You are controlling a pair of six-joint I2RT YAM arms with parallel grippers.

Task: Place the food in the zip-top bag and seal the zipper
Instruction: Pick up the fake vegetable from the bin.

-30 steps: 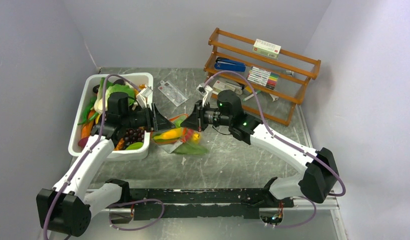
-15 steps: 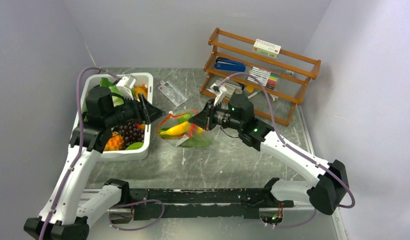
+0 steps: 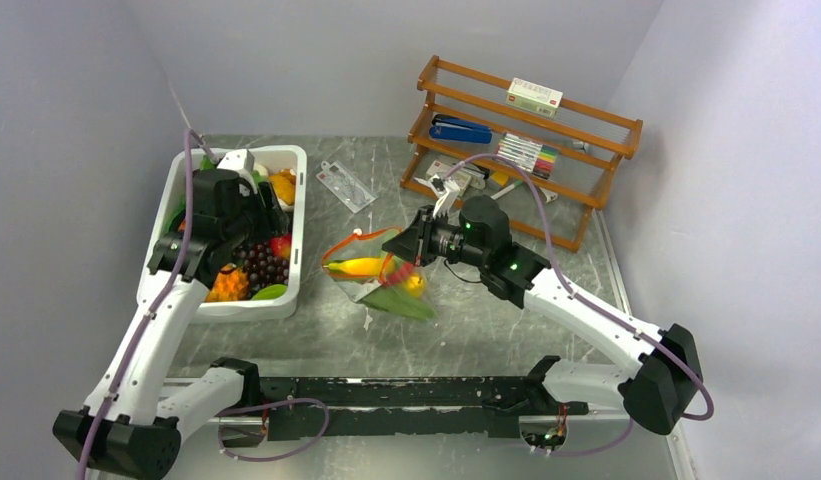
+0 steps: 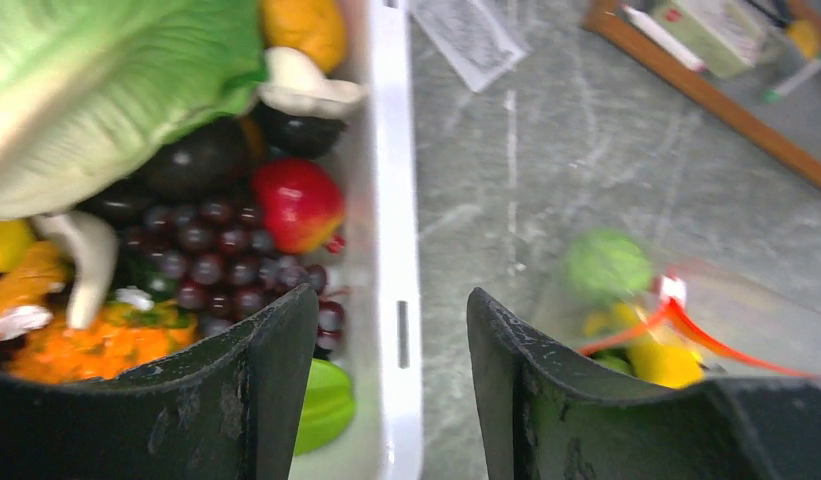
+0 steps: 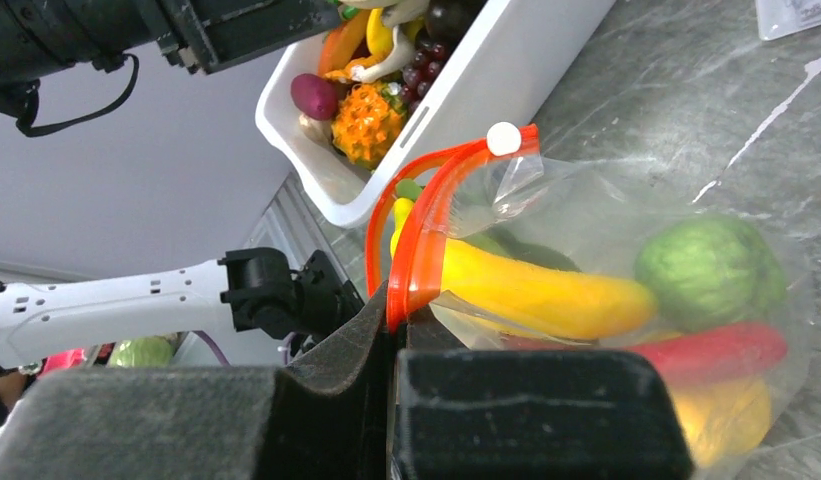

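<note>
- From above, a white plastic bin [image 3: 299, 200] heaped with toy produce sits at the left of the grey marbled worktop [image 3: 466, 325], and a wooden rack [image 3: 586, 205] stands at the back right.
- The left claw [image 3: 269, 222] hangs over the bin's contents, well apart from the clear plastic zip-top bag [image 3: 378, 280].
- That bag hangs from the right claw over the worktop just right of the bin. The right claw [image 3: 401, 246] is at its upper edge, where the red-orange zipper [image 3: 348, 241] arches up.
- A long yellow fruit [image 3: 358, 267] and a long green pod [image 3: 404, 304] show inside the bag.

- In the left wrist view, the left claw [image 4: 386, 302] has its two dark fingers spread wide with nothing between them. It is over the bin, inside its right rim [image 4: 386, 150].
- Purple grapes [image 4: 221, 270], a red fruit [image 4: 298, 203] and a pale green lettuce leaf [image 4: 106, 80] lie in the bin.
- To the right, blurred, the bag hangs over the worktop with a light-green round fruit [image 4: 606, 265] inside it.

- In the right wrist view, the right claw [image 5: 396, 320] is pinched tight on the zipper [image 5: 426, 225] at the bag's mouth.
- The two strips of the zipper bow apart into an open loop and meet at a white slider tab [image 5: 503, 138].
- The long yellow fruit [image 5: 536, 295], the light-green round fruit [image 5: 711, 270] and a long red piece [image 5: 721, 350] lie inside the bag.
</note>
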